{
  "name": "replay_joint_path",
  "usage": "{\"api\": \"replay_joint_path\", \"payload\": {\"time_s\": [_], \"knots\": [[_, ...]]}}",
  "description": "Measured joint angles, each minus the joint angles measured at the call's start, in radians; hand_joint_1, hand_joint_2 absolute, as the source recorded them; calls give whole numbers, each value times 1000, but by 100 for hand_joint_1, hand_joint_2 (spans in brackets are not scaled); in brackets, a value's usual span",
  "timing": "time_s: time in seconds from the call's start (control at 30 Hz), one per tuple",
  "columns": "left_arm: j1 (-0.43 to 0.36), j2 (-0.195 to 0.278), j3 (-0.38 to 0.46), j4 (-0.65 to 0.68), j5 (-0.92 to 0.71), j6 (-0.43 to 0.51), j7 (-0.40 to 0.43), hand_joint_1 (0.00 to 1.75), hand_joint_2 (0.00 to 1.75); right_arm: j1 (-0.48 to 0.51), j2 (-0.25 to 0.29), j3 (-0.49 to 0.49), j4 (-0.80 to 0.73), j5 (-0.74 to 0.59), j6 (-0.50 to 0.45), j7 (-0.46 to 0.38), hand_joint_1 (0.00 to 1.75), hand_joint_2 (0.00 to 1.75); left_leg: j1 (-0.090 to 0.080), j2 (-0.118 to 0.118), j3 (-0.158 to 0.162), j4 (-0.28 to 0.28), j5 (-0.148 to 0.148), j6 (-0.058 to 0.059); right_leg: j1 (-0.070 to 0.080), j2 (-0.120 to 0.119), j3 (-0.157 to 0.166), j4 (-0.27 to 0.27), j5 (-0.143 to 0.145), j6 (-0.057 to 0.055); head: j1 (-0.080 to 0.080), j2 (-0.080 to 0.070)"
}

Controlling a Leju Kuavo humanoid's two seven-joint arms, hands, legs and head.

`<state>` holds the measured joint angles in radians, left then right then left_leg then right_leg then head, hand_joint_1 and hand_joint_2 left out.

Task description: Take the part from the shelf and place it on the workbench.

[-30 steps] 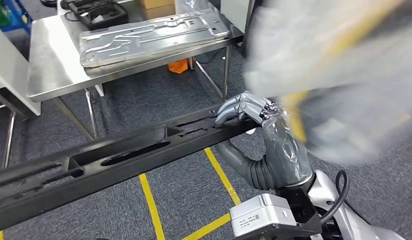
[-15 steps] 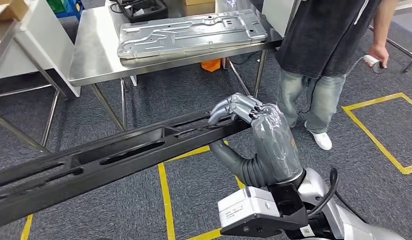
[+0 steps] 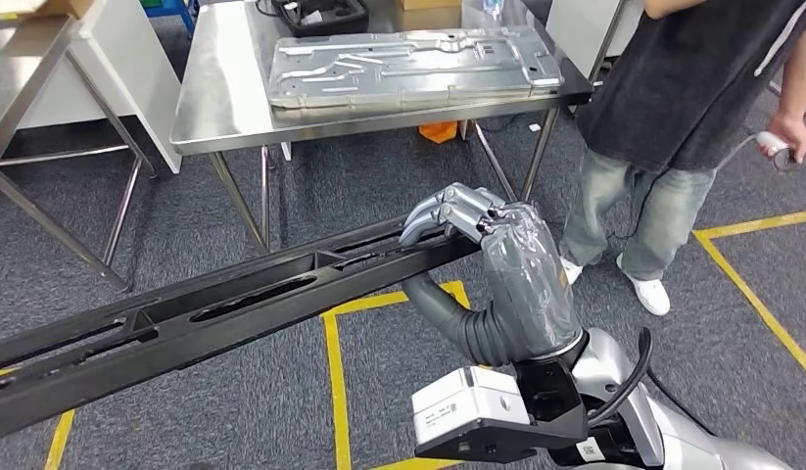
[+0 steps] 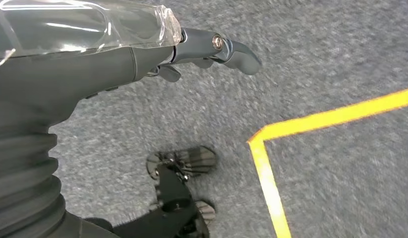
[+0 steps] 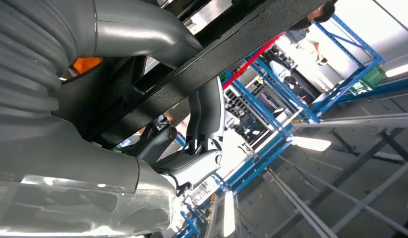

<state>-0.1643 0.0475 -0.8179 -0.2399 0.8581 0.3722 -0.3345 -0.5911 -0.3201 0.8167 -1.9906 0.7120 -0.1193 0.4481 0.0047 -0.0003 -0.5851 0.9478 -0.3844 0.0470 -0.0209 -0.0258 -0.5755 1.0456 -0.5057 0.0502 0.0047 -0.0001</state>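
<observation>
One long black part (image 3: 232, 308) is gripped at its end by the right hand (image 3: 497, 255), fingers (image 3: 448, 211) hooked over its top edge and thumb underneath; small print on the white wrist box (image 3: 467, 406) below the hand cannot be read. The left hand (image 4: 92, 54) is held over grey carpet beside one yellow floor line (image 4: 311, 124), fingers loosely apart on nothing. Beyond the right hand, one steel workbench (image 3: 217, 108) carries one pressed metal panel (image 3: 413, 67), and one person (image 3: 692, 108) is standing to the right of it.

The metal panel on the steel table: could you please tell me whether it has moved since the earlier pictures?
No. The metal panel lies in the same spot along the steel table's front edge; the whole picture shifted, so the camera turned.
</observation>
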Motion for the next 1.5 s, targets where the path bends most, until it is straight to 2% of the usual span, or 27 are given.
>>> {"api": "replay_joint_path", "payload": {"time_s": [0.07,0.1,0.13,0.17,0.23,0.3,0.33,0.47,0.5,0.57,0.6,0.63,0.67,0.7,0.77,0.83,0.97,1.03,1.1,1.13,1.17,1.2,1.27,1.3,1.37,1.47,1.5], "knots": [[-2,0,0,0,0,-10,-1,0,175,1,0,0,3,-1,0,1,175,175,-1,-5,3,0,-3,7,0,10,-72,139,-60,2,2,0],[-3,0,0,0,1,-16,-1,0,175,2,0,0,5,-1,1,1,175,175,-2,-8,4,0,-4,10,1,13,-108,201,-77,3,3,0],[-2,0,0,0,2,-21,-1,0,175,3,0,0,6,-1,1,2,175,175,-3,-13,6,0,-5,11,1,14,-127,224,-73,3,3,0],[-2,0,0,0,3,-25,-1,0,175,4,-1,1,7,-1,1,2,175,175,-3,-18,8,1,-7,10,0,14,-127,210,-50,2,3,0],[-2,0,0,0,4,-30,-1,0,175,4,-1,1,9,-1,2,2,175,175,-2,-28,15,3,-12,6,-1,15,-75,81,28,0,3,0],[-3,0,0,0,4,-33,-1,0,175,3,-1,1,9,-5,3,2,175,175,-5,-36,17,8,-20,-4,1,20,-23,-36,74,-4,3,0],[-3,0,0,0,4,-35,-1,0,175,3,-2,1,10,-8,4,2,175,175,-6,-38,17,9,-23,-9,3,22,-12,-62,79,-8,3,0],[-1,1,0,0,2,-44,-1,0,175,0,-2,1,10,-12,9,3,175,175,-1,-32,8,32,-44,-30,3,19,-8,-71,79,-31,1,0],[-1,1,0,0,2,-45,-1,0,175,-1,-2,1,10,-12,10,2,175,175,1,-26,-11,75,-68,-36,1,18,-7,-72,80,-35,0,0],[-2,2,0,0,4,-50,-1,0,175,-1,-2,1,10,-12,11,2,175,175,4,-17,-77,214,-133,-47,1,17,-7,-72,78,-41,-4,0],[-2,2,0,0,4,-53,-1,0,175,-1,-2,2,11,-13,12,2,175,175,5,-15,-111,280,-156,-50,1,17,-7,-72,77,-41,-4,0],[-1,2,0,0,5,-57,-1,0,175,-1,-2,3,11,-13,13,2,175,175,6,-15,-132,316,-162,-52,1,16,-6,-72,76,-42,-4,0],[0,2,-1,0,5,-60,-1,0,175,-1,-2,4,11,-13,15,2,175,175,7,-14,-133,311,-148,-53,1,16,-4,-72,75,-41,-4,0],[0,2,-1,0,5,-64,-1,0,175,-2,-1,5,12,-13,16,2,175,175,8,-12,-113,263,-117,-52,1,16,-2,-72,73,-40,-5,0],[-3,3,0,0,4,-68,-1,0,175,-7,0,6,12,-13,22,3,175,175,5,-4,-41,110,-48,-45,2,16,5,-71,68,-34,-5,0],[-7,4,0,0,4,-71,-1,0,175,-18,1,7,12,-15,28,4,175,175,-1,1,-1,21,-19,-34,6,17,9,-71,63,-25,-4,0],[-9,4,0,0,4,-72,0,0,175,-32,2,7,13,-20,34,5,175,175,-3,-5,6,9,-18,-8,4,15,9,-60,48,-5,-3,0],[-10,4,0,0,2,-72,0,0,175,-36,2,7,14,-20,34,6,175,175,0,-6,13,5,-17,5,2,16,-30,28,1,1,-2,0],[-10,4,0,0,0,-72,0,0,175,-36,2,8,15,-20,35,6,175,175,-2,-7,16,5,-21,13,3,16,-104,170,-56,3,0,0],[-10,4,0,0,0,-72,0,0,175,-36,2,8,15,-20,36,7,175,175,-3,-9,18,5,-23,14,3,16,-132,215,-64,4,0,0],[-9,4,0,0,-1,-72,1,0,175,-36,2,8,15,-20,36,8,175,175,-4,-11,20,6,-25,15,3,16,-142,222,-53,4,0,0],[-9,4,0,0,-2,-73,1,0,175,-36,1,8,15,-20,37,9,175,175,-4,-14,24,6,-28,14,3,16,-130,187,-23,3,0,0],[-9,4,0,0,-3,-75,2,0,175,-37,1,8,15,-20,37,10,175,175,-5,-19,34,6,-35,8,3,17,-65,45,50,-2,0,0],[-10,4,0,0,-4,-76,2,0,175,-37,1,8,15,-21,38,11,175,175,-7,-21,37,8,-40,4,5,18,-37,-15,73,-6,0,0],[-11,4,0,0,-5,-76,3,0,175,-37,1,8,15,-21,38,14,175,175,-10,-22,38,8,-45,-5,8,20,-13,-67,80,-14,0,0],[-10,4,-1,0,-6,-77,3,0,175,-38,0,8,15,-21,40,17,175,175,-7,-19,34,16,-56,-22,9,20,-11,-72,79,-29,0,0],[-11,5,-1,0,-6,-78,3,0,175,-38,0,8,15,-21,40,17,175,175,-5,-17,23,42,-71,-29,7,19,-9,-74,79,-34,-1,0]]}}
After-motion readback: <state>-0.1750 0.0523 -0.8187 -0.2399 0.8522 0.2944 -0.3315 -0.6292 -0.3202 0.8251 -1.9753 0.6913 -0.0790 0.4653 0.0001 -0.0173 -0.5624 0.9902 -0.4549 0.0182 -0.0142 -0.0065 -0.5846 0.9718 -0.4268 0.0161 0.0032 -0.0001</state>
